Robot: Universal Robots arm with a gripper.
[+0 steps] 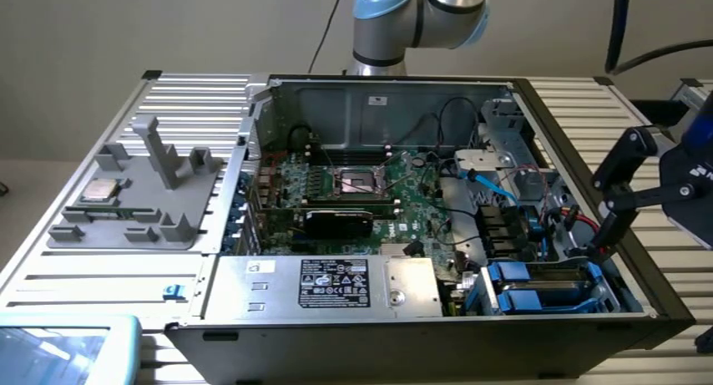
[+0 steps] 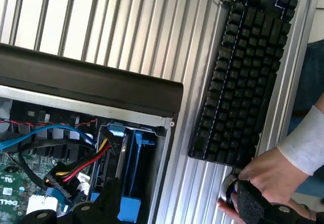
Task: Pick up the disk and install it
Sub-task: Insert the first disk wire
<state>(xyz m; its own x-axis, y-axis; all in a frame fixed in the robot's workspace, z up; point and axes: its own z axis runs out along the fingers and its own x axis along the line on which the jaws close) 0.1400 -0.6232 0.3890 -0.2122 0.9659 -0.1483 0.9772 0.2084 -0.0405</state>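
Your end effector [image 2: 179, 206] hangs wide open over the case's [image 1: 446, 335] near corner, exterior view's right, where the disk [image 1: 543, 285] sits slotted in; that hand [image 2: 268, 176] beside one finger [image 2: 250, 203] could get pinched, cables [image 2: 86, 165] snagged.

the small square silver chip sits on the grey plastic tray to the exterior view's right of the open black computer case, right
Wrong side. The small square silver chip sits on the grey plastic tray to the exterior view's left of the open black computer case, as the exterior view shows.
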